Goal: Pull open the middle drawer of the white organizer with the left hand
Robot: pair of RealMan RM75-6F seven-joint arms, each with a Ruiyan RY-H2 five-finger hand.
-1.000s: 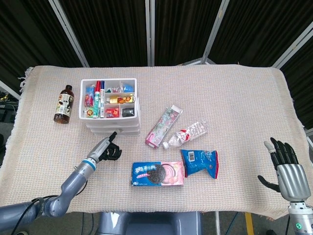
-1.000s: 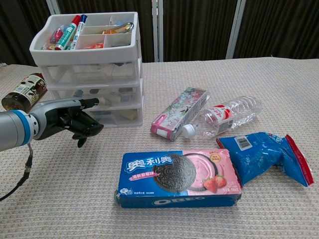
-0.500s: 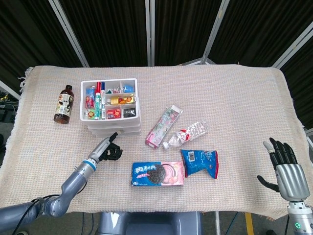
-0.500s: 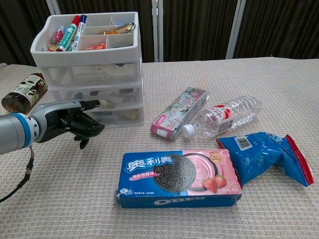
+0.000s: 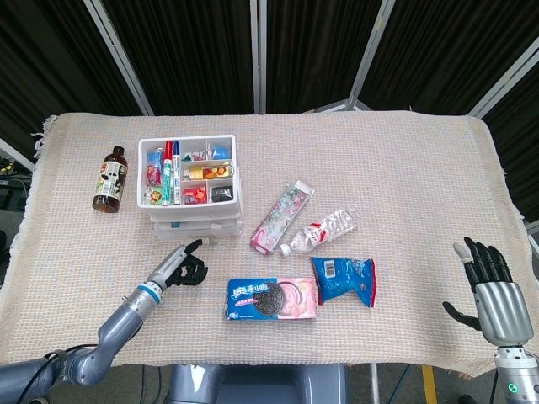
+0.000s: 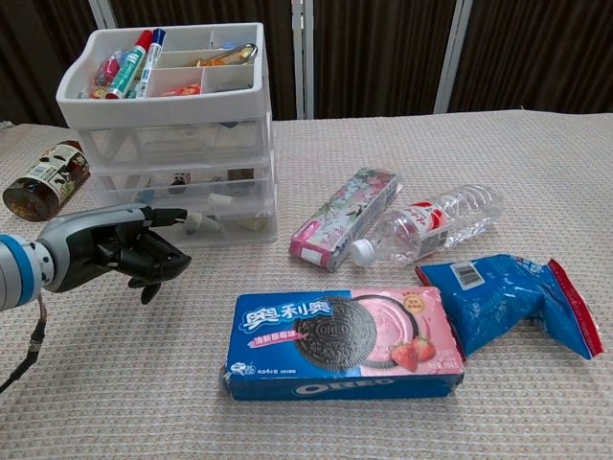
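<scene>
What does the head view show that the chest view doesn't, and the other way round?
Only the head view shows the right hand, open at the table's near right corner, and the organizer's top tray from straight above. Only the chest view shows the drawer fronts, with the left hand's extended finger at the middle drawer. Both show the white organizer, brown bottle, Oreo box, water bottle and blue bag.

The left hand (image 6: 115, 251) is low, with one finger pointing forward and the others curled in. The right hand (image 5: 493, 286) is held level, pointing forward, fingers apart, holding nothing.
</scene>
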